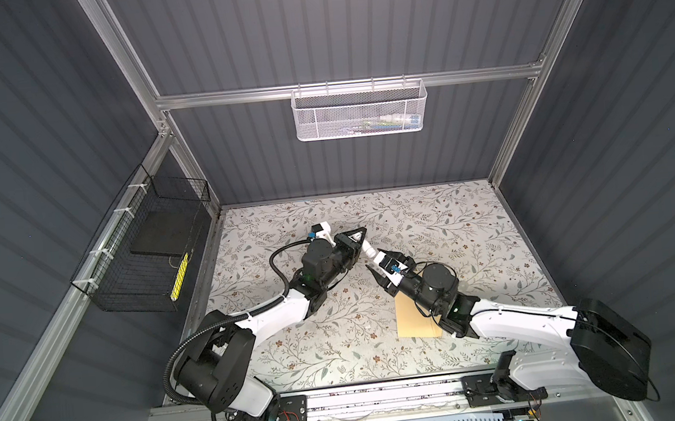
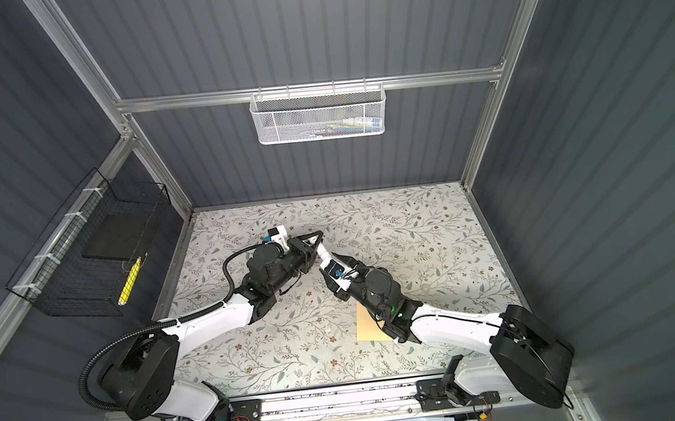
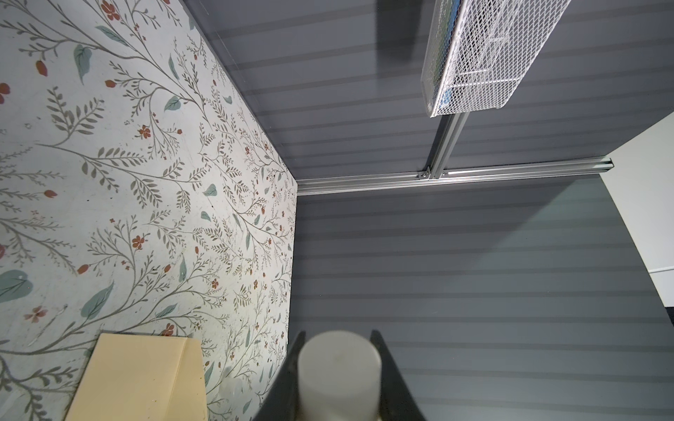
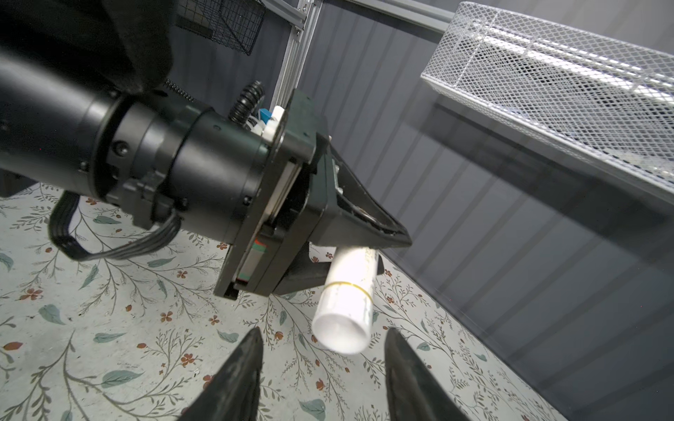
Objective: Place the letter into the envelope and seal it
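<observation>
white arm links [image 1: 278, 312], black joints [image 1: 317, 259], pointed black end effector fingers [image 4: 237, 375], corrugated black cable [image 2: 80, 382]

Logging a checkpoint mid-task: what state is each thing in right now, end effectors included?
left end effector: shut on the white stick.
right end effector: open, the stick's free end between its jaws.
white stick: held off the table.
envelope: flat on the table, partly under the right arm.
letter: not in view.

End effector [image 3: 337, 333]: clamped on a white stick [image 3: 339, 375], one finger on each side
Envelope [image 3: 138, 379]: tan, flat on the floral bench [image 3: 109, 182]
Basket [image 3: 485, 54]: white mesh, on the grey wall
</observation>
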You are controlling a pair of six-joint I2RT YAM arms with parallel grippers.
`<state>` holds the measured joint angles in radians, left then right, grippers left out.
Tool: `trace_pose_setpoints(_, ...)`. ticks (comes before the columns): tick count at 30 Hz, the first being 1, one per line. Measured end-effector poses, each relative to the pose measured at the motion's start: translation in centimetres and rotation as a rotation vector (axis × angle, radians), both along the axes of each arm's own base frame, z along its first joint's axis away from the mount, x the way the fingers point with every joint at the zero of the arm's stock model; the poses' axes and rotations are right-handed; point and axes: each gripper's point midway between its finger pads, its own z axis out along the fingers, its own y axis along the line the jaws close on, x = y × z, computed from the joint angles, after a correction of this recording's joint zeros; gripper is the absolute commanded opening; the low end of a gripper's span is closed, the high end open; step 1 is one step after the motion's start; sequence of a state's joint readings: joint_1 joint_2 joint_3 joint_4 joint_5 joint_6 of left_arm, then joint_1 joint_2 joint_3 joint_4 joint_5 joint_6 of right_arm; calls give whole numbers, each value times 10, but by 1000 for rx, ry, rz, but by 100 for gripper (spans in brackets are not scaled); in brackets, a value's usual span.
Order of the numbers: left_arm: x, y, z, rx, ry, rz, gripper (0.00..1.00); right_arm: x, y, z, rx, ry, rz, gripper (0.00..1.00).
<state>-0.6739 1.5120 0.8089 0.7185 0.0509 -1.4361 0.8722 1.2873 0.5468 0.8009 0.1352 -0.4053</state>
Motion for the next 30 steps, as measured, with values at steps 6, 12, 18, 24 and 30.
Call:
trace_pose_setpoints(6, 0, 0, 0, -1, 0, 0, 0, 4, 2, 6, 16, -11, -11, 45)
trace_pose_setpoints(12, 0, 0, 1, -4, -2, 0, 0, 9, 5, 10, 25, -14, -20, 41)
trace_pose_setpoints(18, 0, 0, 2, -11, 0, 1, 0, 11, 6, 4, 16, -2, -29, 37)
trace_pose_setpoints(24, 0, 0, 2, -11, 0, 1, 0, 13, 4, 4, 27, 7, -44, 30)
trace_pose_setpoints(30, 1, 0, 3, -17, -3, 2, 0, 14, 3, 5, 34, 11, -49, 29)
